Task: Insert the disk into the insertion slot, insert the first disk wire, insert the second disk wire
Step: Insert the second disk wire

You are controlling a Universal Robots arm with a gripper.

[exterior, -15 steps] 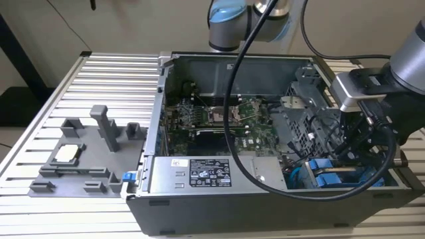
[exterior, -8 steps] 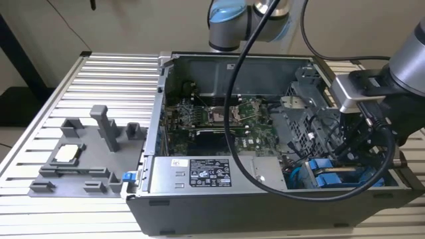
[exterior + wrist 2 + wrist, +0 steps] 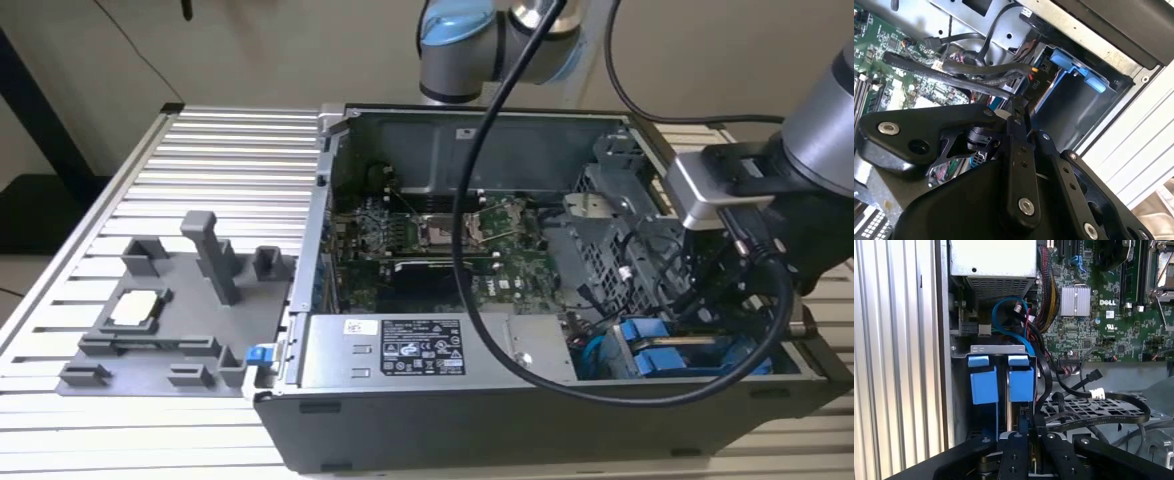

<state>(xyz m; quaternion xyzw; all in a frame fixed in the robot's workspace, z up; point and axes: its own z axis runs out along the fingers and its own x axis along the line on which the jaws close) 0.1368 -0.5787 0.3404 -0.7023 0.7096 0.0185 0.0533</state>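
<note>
End effector (image 3: 1024,440) sits directly above the disk (image 3: 1015,385) in its bay, fingers nearly closed; grip contents indeterminate.

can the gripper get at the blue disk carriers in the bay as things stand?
Probably yes. In the first wrist view the gripper sits right at the blue disk carriers, at their near end. Black cables crowd one side and could snag.

You can see the hand's (image 3: 1024,450) fingertips in the first wrist view; the picture's edge cuts its body off. In the exterior view, a black cable covers a small part of the blue carrier (image 3: 663,358), and the disk inside is perhaps hidden.
</note>
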